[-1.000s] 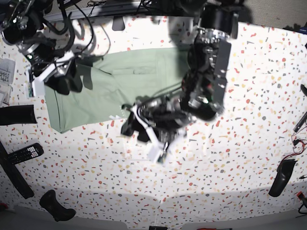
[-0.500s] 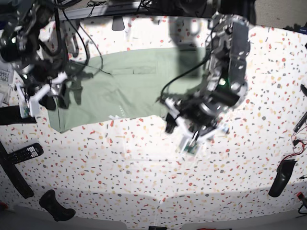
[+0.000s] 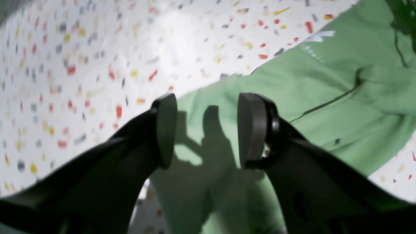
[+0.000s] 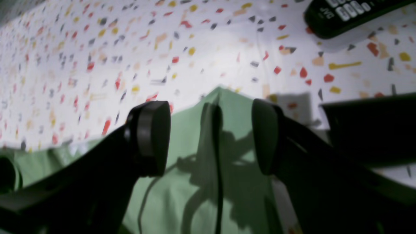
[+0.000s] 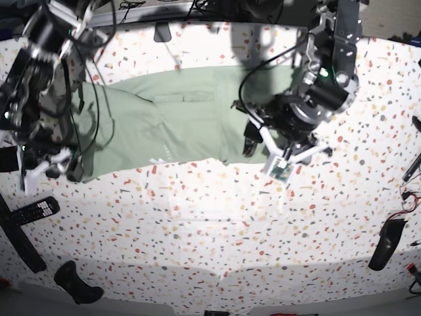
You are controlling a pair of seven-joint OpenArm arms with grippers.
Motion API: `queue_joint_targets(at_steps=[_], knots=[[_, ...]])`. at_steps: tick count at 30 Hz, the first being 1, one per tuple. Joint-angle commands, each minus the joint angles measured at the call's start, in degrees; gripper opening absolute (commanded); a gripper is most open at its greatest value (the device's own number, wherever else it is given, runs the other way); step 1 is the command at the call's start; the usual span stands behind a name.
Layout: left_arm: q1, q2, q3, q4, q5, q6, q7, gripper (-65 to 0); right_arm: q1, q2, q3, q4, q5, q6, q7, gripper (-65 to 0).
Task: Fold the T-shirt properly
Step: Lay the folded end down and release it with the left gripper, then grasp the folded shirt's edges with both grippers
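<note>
The pale green T-shirt [image 5: 177, 122] lies flat and folded across the far half of the speckled table. My left gripper [image 5: 253, 139] hovers over the shirt's near right edge. In the left wrist view its fingers [image 3: 165, 130] stand apart with nothing between them, and the T-shirt [image 3: 325, 97] lies below. My right gripper [image 5: 71, 169] is at the shirt's near left corner. In the right wrist view this gripper [image 4: 209, 136] is open and empty above the T-shirt's corner [image 4: 221, 97].
A black remote [image 5: 34, 210] lies near the table's left edge and shows again as the remote [image 4: 351, 13] beyond the shirt corner. Black objects sit at the left [image 5: 23, 158], front left [image 5: 75, 283] and right [image 5: 387, 245]. Cables hang at the back left.
The right arm moved along the shirt's left edge toward the near corner, and its jaws spread wider. The left arm swung right and back, from the table in front onto the shirt's near edge.
</note>
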Motion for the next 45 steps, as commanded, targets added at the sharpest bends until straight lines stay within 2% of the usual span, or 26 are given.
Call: queue_joint_targets(at_steps=[1,4,7,10,14,23,26,29,32,34,38,41,45], knots=[[0.61,-0.02,-0.02,1.03,0.98,0.79,-1.36,-37.4,2.78,1.07,0.13,-1.25,1.27,0.43,0.79,-26.9],[4.04,-0.02,-0.02,0.63,5.66,1.18,-6.34,-37.4,7.23,1.79,0.13,-8.0,1.25,0.43,0.61,-27.0],[6.36,-0.02,-0.02,-0.63,8.09,3.76,-11.5,-37.4,10.43,2.71,0.11,-13.38,1.22,0.43,-1.51,-27.0],[6.58,-0.02,0.0,-1.97,8.24,3.91,-10.51,-37.4,11.93,4.0,0.11,-17.38,1.22,0.43,-1.11,-26.9],[6.58,0.0,0.0,-2.69,8.22,3.91,-10.36,-37.4,11.87,5.44,0.11,-20.13,-0.52,0.43,2.86,-26.9],[6.58,-0.02,0.0,-2.69,8.24,3.91,-10.34,-37.4,11.69,5.66,0.09,-29.22,-0.83,0.43,2.1,-27.0],[6.6,-0.02,0.0,-2.69,8.26,3.89,-10.29,-37.4,10.78,5.66,-0.94,-30.73,1.7,0.43,0.07,-27.0],[6.6,-0.04,-0.02,-2.69,8.79,3.87,-8.7,-37.4,9.53,5.68,-3.93,-30.77,7.02,0.43,-3.32,-27.0],[6.71,-0.07,-0.02,-2.69,13.07,3.89,-5.7,-37.4,8.61,5.68,-7.85,-30.77,13.57,0.43,-8.13,-27.0],[6.95,-0.35,-0.02,-2.73,14.88,3.91,-5.62,-37.4,8.31,5.68,-10.21,-30.77,16.98,0.43,-10.32,-27.0],[8.17,-1.46,-0.02,-3.93,14.4,4.37,-6.43,-37.4,8.22,5.68,-12.83,-30.75,18.21,0.43,-10.75,-27.6],[9.25,-1.79,-0.02,-6.78,14.38,5.16,-8.46,-37.4,8.22,5.7,-12.5,-30.75,18.18,0.43,-10.78,-36.8],[9.27,-1.77,-0.02,-12.98,13.99,6.32,-11.1,-37.4,8.41,5.7,-11.74,-30.73,18.21,0.43,-10.69,-56.3]])
